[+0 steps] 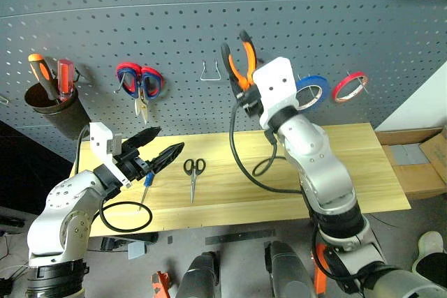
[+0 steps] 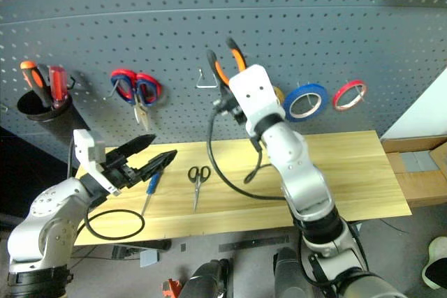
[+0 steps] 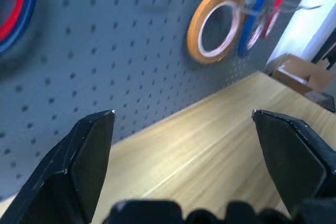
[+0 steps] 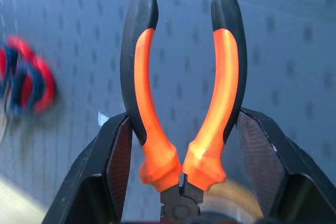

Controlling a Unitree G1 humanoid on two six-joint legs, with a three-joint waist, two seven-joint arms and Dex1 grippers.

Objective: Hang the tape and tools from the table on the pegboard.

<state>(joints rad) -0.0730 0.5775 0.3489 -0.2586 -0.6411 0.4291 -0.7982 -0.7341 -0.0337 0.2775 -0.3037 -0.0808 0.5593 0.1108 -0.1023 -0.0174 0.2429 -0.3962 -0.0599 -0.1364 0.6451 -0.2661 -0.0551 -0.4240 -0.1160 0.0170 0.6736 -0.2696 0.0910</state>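
The right tool is clamping the orange-and-black pliers with the handles pointing up, long axis near vertical, raised in front of the pegboard. The bare wire hook is sitting just beside the pliers on the robot's left, so the coming move turns on carrying the handle loop sideways onto it; the right arm is the nearer one. The left tool, fingers wide apart and holding nothing, is hovering below the hook over the bench. Below the hook, the black scissors and blue-handled screwdriver are lying on the bench, while the blue tape is apparently already hanging beyond the pliers. The right wrist view is showing the finger contact on both handles; the left wrist view is revealing a yellow roll, hidden behind the right arm in the head views.
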